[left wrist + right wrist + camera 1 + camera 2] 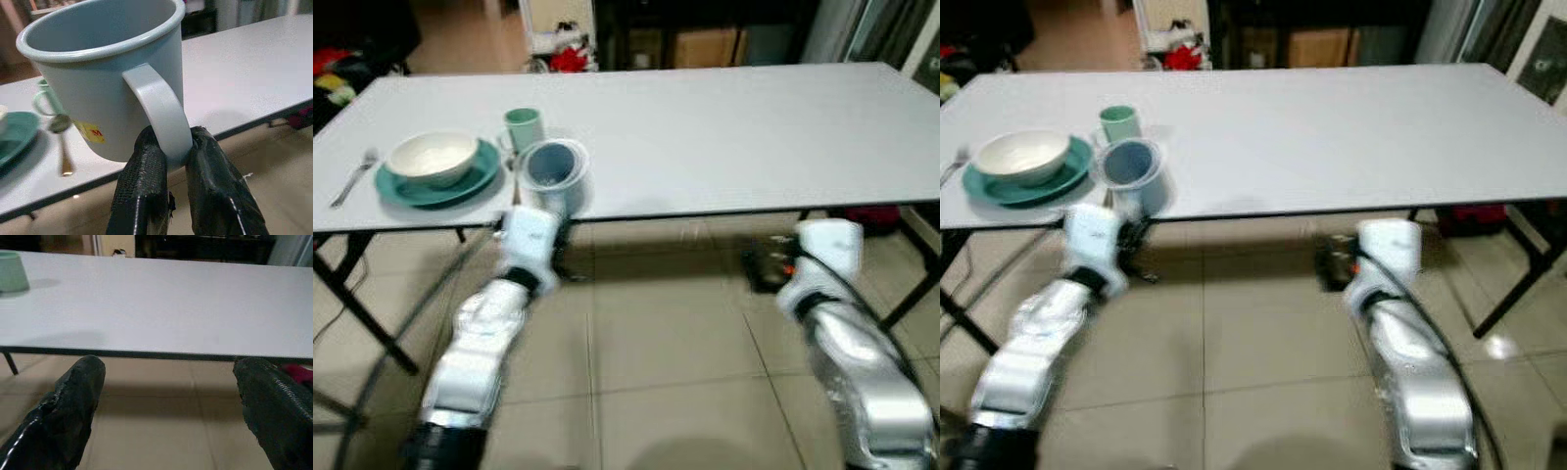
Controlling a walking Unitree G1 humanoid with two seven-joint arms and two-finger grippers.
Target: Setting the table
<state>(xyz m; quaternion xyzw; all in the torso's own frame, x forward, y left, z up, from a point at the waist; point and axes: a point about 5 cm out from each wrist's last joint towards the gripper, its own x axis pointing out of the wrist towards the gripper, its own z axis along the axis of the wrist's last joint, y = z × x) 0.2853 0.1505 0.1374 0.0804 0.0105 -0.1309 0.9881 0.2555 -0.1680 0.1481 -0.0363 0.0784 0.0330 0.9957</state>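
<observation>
While the left gripper (166, 161) pinches the blue mug (551, 168) by its handle at the table (724, 127) edge, the right gripper (171, 396) hangs spread — in front of the table. Beside the mug — a green cup (523, 127).

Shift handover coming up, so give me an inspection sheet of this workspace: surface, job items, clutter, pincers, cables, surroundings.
Surface: white folding table, mostly bare on the robot's right.
Job's things: cream bowl on a teal plate; fork to the plate's left; green mug behind; spoon lying between the plate and the pale blue mug, which is at the table's near edge.
Clutter: nothing seen on the table.
Pincers: left pincer shut on the blue mug's handle; right pincer open, in front of the table edge, holding nothing.
Cables: black cable along the right arm.
Surroundings: tiled floor; red items and a cardboard box beyond the table.
</observation>
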